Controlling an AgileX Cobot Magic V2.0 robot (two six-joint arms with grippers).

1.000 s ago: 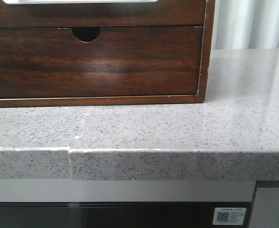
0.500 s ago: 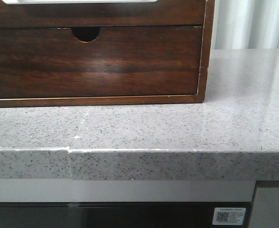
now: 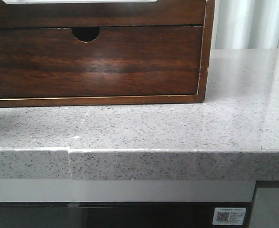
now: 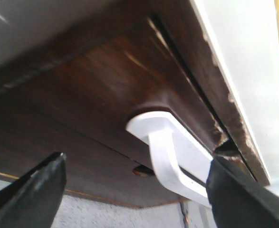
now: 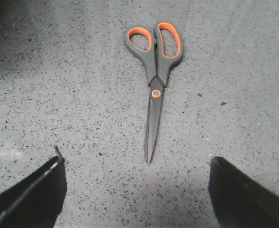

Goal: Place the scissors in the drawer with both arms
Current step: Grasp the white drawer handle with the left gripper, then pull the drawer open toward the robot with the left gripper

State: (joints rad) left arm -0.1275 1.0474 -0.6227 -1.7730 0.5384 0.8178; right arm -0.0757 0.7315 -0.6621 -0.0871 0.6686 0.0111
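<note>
Grey-handled scissors (image 5: pixel 153 85) with orange-lined loops lie flat and closed on the speckled stone counter (image 5: pixel 58 85), bare surface all round them, blade tip toward the right end effector (image 5: pixel 134 190), whose dark fingers are spread wide above. Over at the glossy dark brown drawer (image 4: pixel 106 90), the left end effector (image 4: pixel 137 185) is spread too, straddling the round-cornered white handle (image 4: pixel 170 147). Lower notch drawer (image 3: pixel 91 61) sits shut, well back from the counter's front edge.

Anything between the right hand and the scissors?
Nothing: in the right wrist view only bare speckled countertop separates the open right hand from the scissors.
</note>
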